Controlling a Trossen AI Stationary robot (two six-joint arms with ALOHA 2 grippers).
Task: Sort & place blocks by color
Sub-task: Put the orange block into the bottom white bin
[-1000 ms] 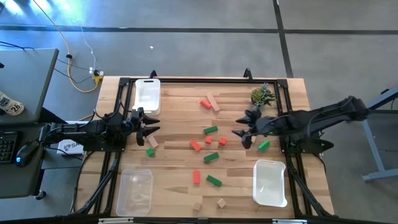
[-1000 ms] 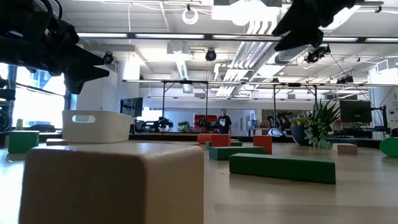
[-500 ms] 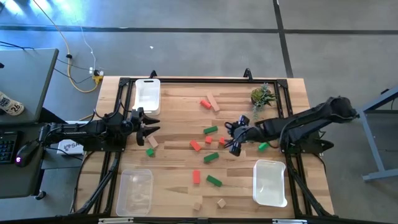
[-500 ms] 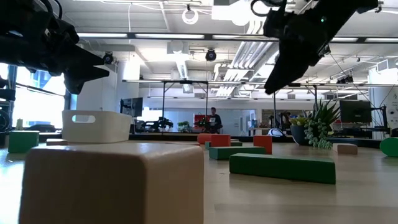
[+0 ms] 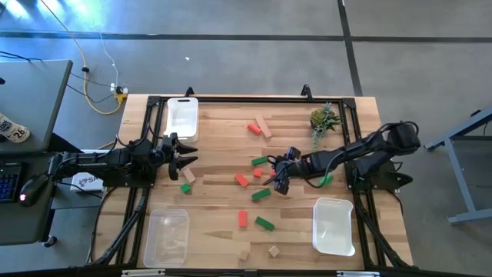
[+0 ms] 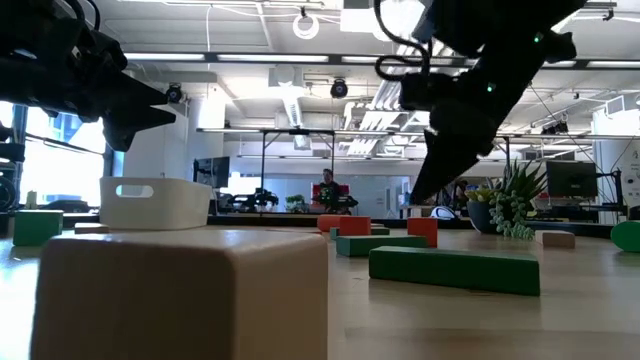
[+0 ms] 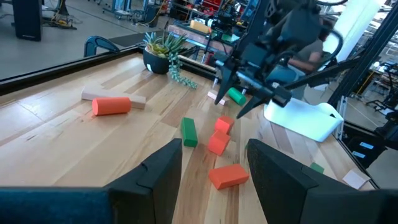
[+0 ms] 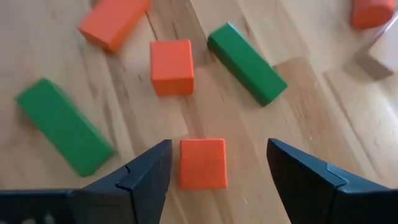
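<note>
Tabletop (image 5: 215, 142) of pale wood, taken from its left edge across in the high view.

Left gripper (image 5: 187, 160): just inside the left edge, about halfway up the table. Fingers spread, nothing between them, clear of every block.

White handled tray (image 5: 182, 115): upper left corner. Clear tray (image 5: 167, 235): lower left corner.

Tan block (image 5: 189, 176) and green cube (image 5: 185, 187): close together, just beside the left gripper, on the side toward the clear tray.

Upper middle: red round-ended block (image 5: 253, 128) right against a tan bar (image 5: 264, 126).

Centre cluster: red bar (image 5: 241, 180), small red cube (image 5: 257, 173), upper green bar (image 5: 260, 161) and slanted green bar (image 5: 260, 195), all near one another but apart.

Lower middle: long red bar (image 5: 243, 218) with a low green bar (image 5: 264, 224) just beside it. Nearer the lower edge, left tan cube (image 5: 244, 253) and right tan cube (image 5: 273, 251), a little apart.

Right gripper (image 5: 278, 183): stretched in from the right side to the right end of the centre cluster. Fingers spread wide and holding nothing. Target red cube (image 8: 203, 163) flat on the wood, in line with the gap between them. From table height, fingertips above the wood, not down around that cube.

Green block (image 5: 326, 180): just beside the right arm. Potted plant (image 5: 324, 118): upper right. White tray (image 5: 333, 225): lower right corner.

No block in any tray, as far as can be told.
</note>
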